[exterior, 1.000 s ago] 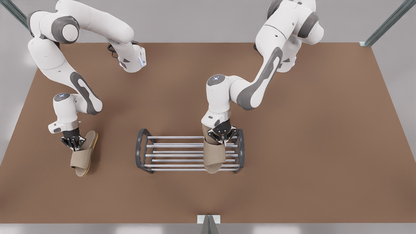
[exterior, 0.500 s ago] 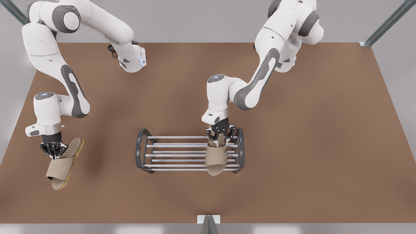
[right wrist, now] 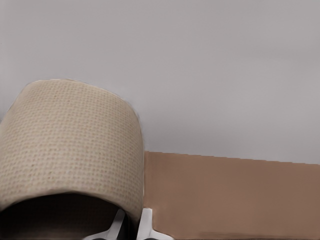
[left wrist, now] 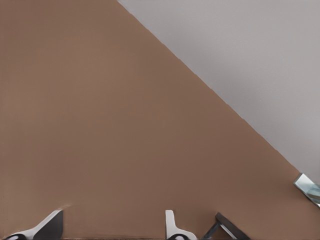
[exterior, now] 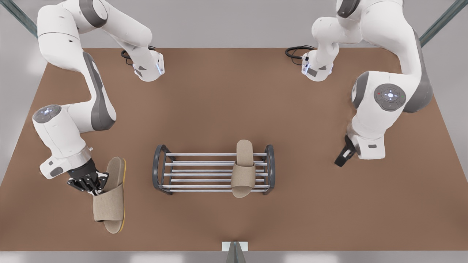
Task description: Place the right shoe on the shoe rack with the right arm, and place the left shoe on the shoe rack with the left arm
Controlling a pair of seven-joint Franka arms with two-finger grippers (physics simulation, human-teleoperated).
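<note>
Front view: the right gripper (exterior: 95, 185) pinches the right shoe (exterior: 109, 195) by its strap, hanging left of the shoe rack (exterior: 214, 173). So thin a hold could let it swing or slip during the carry. The left shoe (exterior: 244, 169) lies on the rack's right side. The left gripper (exterior: 343, 156), right of the rack, waits with fingers spread, empty.

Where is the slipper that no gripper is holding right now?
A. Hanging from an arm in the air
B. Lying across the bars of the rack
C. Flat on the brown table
B: that slipper lies across the shoe rack bars, while the right gripper is clamped on the other slipper.
</note>
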